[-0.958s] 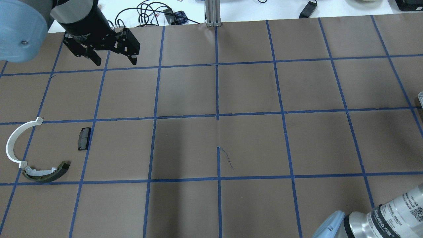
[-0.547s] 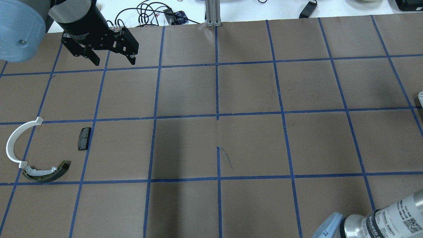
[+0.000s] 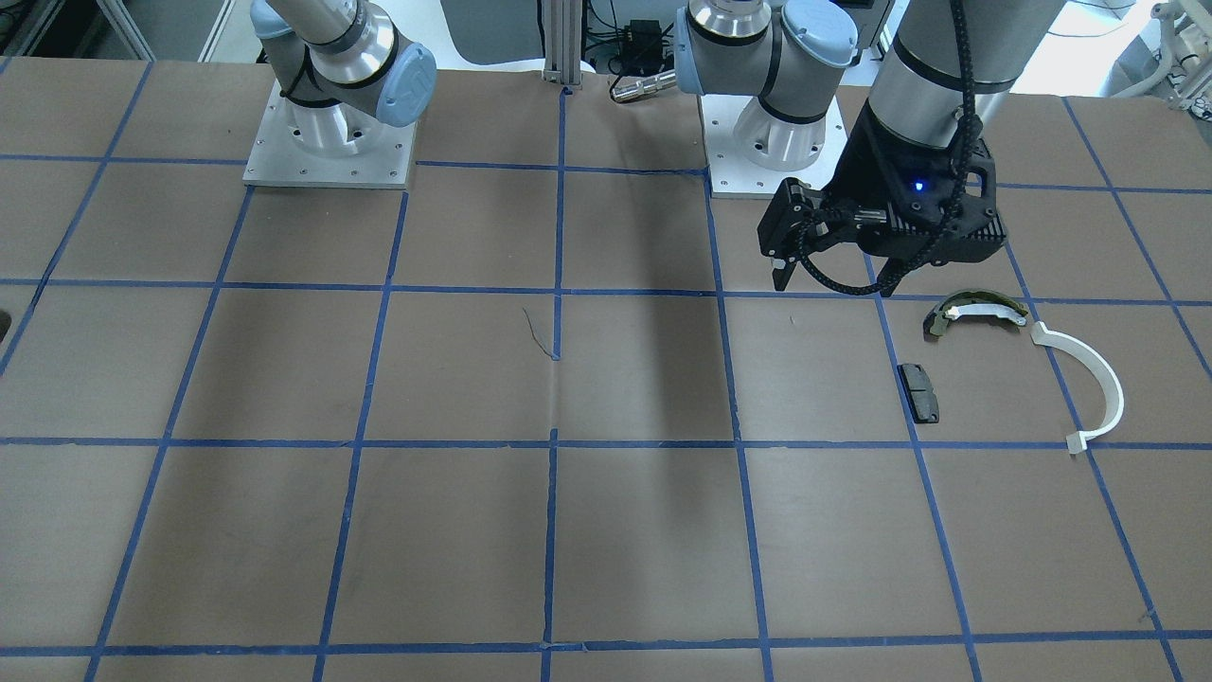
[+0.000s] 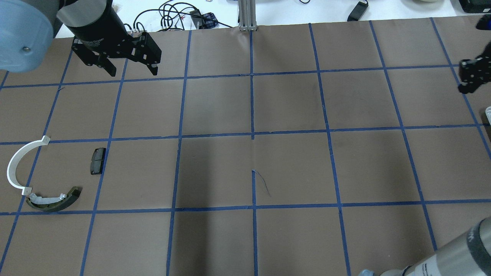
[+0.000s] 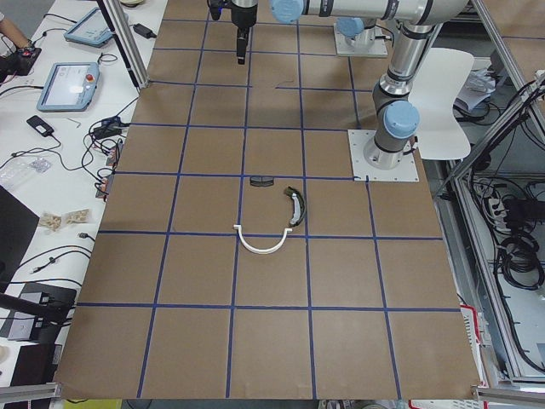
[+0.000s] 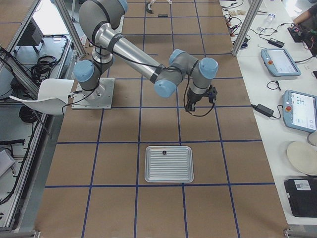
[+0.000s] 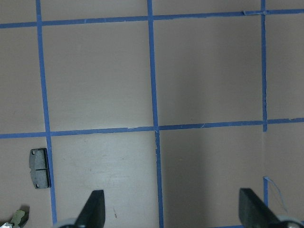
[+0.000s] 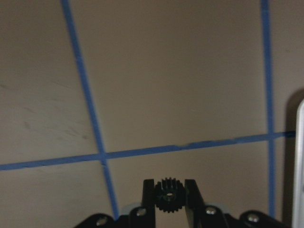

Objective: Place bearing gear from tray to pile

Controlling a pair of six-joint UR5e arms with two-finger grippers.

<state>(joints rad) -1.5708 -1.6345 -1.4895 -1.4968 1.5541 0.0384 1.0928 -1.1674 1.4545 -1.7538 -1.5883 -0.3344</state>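
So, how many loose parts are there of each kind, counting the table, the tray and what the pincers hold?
white half-ring arc: 1
olive-and-white brake shoe: 1
black pad: 1
black gear, held in the right pincer: 1
small dark part in the tray, kind too small to tell: 1
Total: 5

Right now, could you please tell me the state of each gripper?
Left gripper: open, empty.
Right gripper: shut on the small black gear.

Brown table (image 4: 291, 165) gridded in blue tape (image 4: 252, 99), cable-strewn white bench (image 5: 60, 170) alongside, white chair (image 5: 447, 102) opposite.
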